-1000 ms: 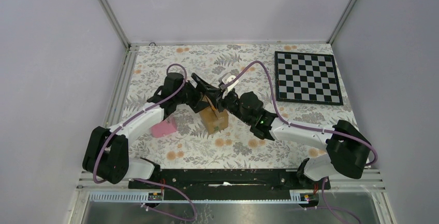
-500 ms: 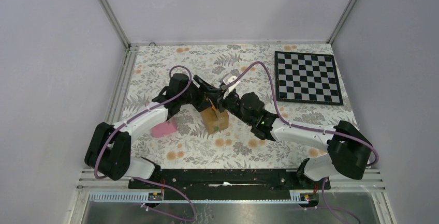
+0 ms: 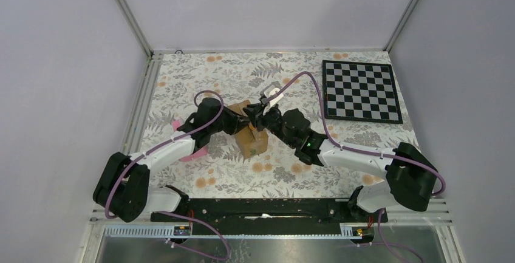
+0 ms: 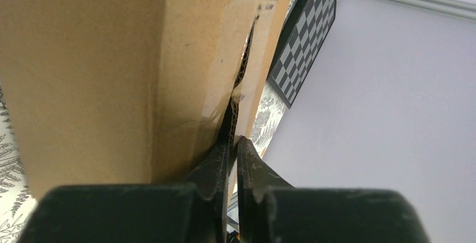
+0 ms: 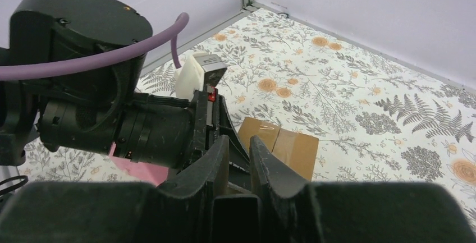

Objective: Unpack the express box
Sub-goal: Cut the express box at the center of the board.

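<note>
The small brown cardboard express box (image 3: 255, 144) stands mid-table on the floral-patterned table (image 3: 285, 172). At its 11 o'clock, the left gripper (image 4: 233, 142) is pinched tight on a raised flap (image 4: 191, 74). Peel that flap slowly toward 9 o'clock, without tipping the carton. At 12 o'clock, the right gripper (image 5: 238, 142) shows a narrow gap; I cannot tell whether it holds anything.

- Your express box (image 3: 254, 143) is a small brown cardboard carton standing near the middle of the floral worktop (image 3: 291, 68).
- One top flap (image 5: 279, 145) is lifted clear of the body, and a strip of clear tape runs down its centre.
- Up close, two panels part at a seam (image 4: 238, 80), baring the corrugated edge.
- The left fingers (image 4: 216, 164) pinch that edge.
</note>
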Available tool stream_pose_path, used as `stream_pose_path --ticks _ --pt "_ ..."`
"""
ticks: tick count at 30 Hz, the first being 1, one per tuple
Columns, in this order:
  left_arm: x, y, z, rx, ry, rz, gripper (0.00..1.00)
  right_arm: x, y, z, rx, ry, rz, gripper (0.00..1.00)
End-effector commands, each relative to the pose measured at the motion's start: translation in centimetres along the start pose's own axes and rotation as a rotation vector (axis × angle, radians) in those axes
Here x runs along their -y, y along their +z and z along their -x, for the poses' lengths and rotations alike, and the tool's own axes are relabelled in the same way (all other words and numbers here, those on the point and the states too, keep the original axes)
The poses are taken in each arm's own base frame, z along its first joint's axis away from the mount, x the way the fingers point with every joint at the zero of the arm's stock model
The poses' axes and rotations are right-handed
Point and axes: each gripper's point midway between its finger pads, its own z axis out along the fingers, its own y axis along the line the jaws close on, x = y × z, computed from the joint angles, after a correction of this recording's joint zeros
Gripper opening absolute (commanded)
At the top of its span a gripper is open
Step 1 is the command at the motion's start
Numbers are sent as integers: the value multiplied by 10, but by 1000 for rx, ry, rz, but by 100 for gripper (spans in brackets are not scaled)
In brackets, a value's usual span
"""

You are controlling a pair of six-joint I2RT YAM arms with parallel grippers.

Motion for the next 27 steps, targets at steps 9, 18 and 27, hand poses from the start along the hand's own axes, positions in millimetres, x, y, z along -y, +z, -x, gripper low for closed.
stream_pose_path --ticks 9,18,27 --pt "19 -9 29 176 -101 -79 0 -1 -18 -17 -72 3 -91 0" --pt "18 -8 33 200 -132 -118 0 -6 -30 -5 -49 15 -104 0" --pt "10 -8 33 200 -207 -126 0 29 -51 40 61 281 -315 0"
